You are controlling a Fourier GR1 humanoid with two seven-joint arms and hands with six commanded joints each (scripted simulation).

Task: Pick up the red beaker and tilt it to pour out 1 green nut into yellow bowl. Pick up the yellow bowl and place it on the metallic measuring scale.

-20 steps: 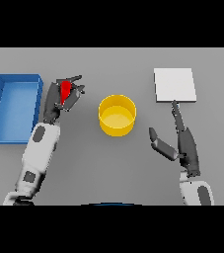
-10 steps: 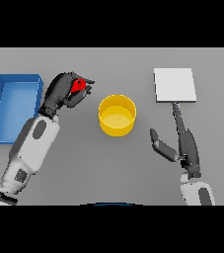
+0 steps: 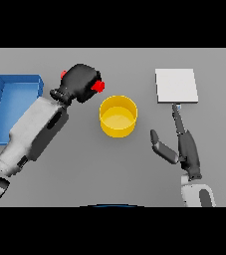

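**Pour step: beaker in left hand, mouth aimed at bowl, not yet over it**

Near to far.

Right hand (image 3: 186, 149): nearest thing, idle. Fingers straight, thumb splayed out to its left, nothing held. Fingertips reach away from the robot, ending just short of the near edge of the metallic measuring scale (image 3: 176, 85). Yellow bowl (image 3: 118, 116) is off to this hand's left, apart from it.

Left hand (image 3: 80, 82): fingers curled tight round the red beaker (image 3: 99, 86). Only two bits of red show, one at the hand's bowl side and a small one at the opposite upper side. From that I'd judge the beaker's long axis runs roughly level, across the hand, with one end toward the bowl. Can't tell which end is the mouth; the hand covers the body.

Key relation: bowl is just right of and slightly nearer than the left hand. The visible red end is close to the bowl's far-left rim but not over the opening, as far as one view can tell. Coming move likely needs a short shift right before or during further tilt, else the nut drops outside the rim.

Green nut: not visible, neither in the beaker nor in the bowl. Bowl interior looks plain yellow.

Blue bin (image 3: 12, 102): left of the left arm, not involved.

Counts: one beaker, one bowl, one scale, one bin, zero nuts seen.

Bowl to scale: not started.
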